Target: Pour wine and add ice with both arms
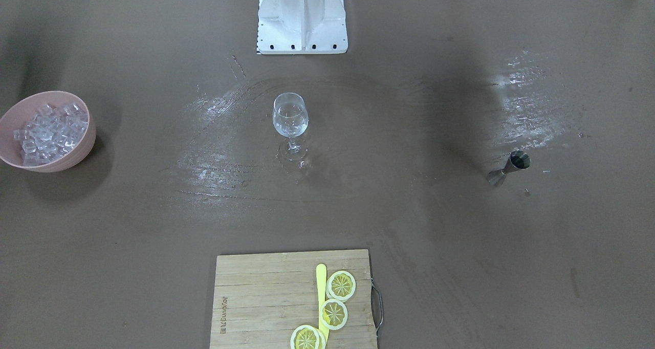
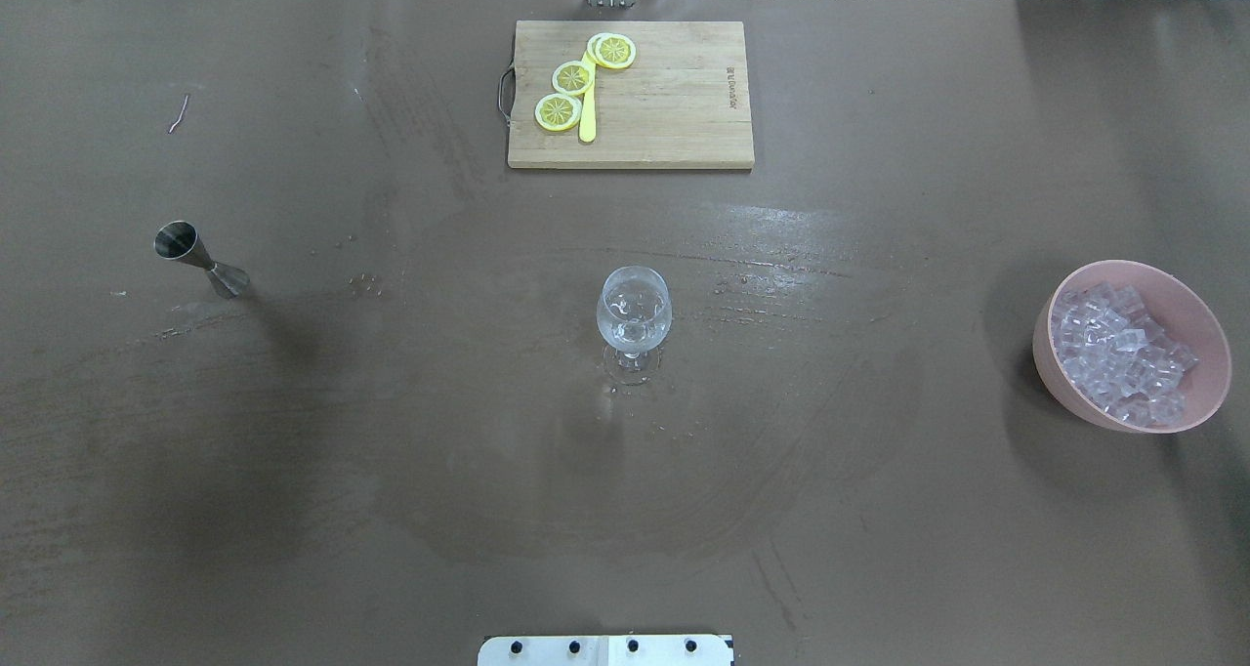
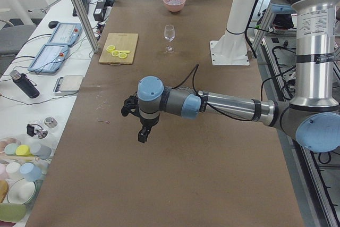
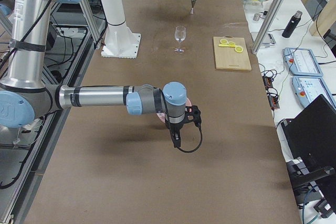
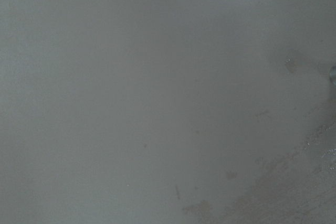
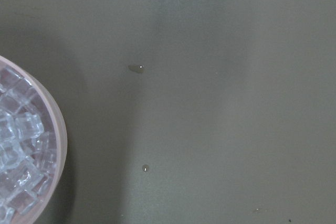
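A clear stemmed wine glass (image 2: 634, 310) stands upright mid-table, also in the front view (image 1: 290, 116); it seems to hold a little clear liquid. A pink bowl (image 2: 1055, 363) full of ice cubes (image 2: 1123, 353) sits on my right; its rim (image 6: 55, 129) shows in the right wrist view. A steel jigger (image 2: 200, 259) stands on my left. My left gripper (image 3: 142, 134) hangs above bare table, seen only from the left side. My right gripper (image 4: 176, 140) hovers beside the bowl, seen from the right side and at the top edge of the left view. I cannot tell whether either is open or shut.
A wooden cutting board (image 2: 674, 129) with four lemon slices (image 2: 573, 77) and a yellow knife (image 2: 587, 119) lies at the far edge. The white pedestal base (image 1: 302, 21) stands behind the glass. Wet streaks mark the brown table around the glass.
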You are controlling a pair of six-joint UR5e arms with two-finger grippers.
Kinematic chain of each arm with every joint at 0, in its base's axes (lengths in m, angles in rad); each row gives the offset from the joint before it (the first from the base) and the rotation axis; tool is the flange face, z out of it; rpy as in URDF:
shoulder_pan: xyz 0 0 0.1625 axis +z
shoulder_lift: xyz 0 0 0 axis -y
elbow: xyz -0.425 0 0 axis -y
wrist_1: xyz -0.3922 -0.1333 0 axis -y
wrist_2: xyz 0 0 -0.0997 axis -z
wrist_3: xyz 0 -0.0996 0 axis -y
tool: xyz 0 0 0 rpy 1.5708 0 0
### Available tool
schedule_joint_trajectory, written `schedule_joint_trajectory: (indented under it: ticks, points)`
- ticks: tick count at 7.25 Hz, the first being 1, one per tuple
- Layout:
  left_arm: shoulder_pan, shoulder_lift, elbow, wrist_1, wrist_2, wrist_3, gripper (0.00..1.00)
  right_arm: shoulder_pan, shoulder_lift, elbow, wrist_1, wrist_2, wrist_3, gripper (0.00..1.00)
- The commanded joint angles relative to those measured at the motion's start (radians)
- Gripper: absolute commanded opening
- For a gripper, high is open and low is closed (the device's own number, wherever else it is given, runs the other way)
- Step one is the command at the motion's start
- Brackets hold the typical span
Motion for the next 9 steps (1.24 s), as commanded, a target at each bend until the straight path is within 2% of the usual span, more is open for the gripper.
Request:
schedule_joint_trajectory:
  ticks: [1, 4, 9]
  points:
    - [-0.001, 0.012, 0.014, -0.075, -0.001, -0.003, 0.98, 0.0, -0.004, -0.005, 0.141, 0.005, 0.006, 1.0]
    - [-0.005, 0.004, 0.022, -0.105, 0.0, -0.003, 0.98, 0.0, -0.006, -0.015, 0.169, 0.012, 0.009, 1.0]
    - [-0.014, -0.004, 0.094, -0.32, 0.0, -0.005, 0.98, 0.002, -0.01, -0.036, 0.171, 0.047, 0.009, 1.0]
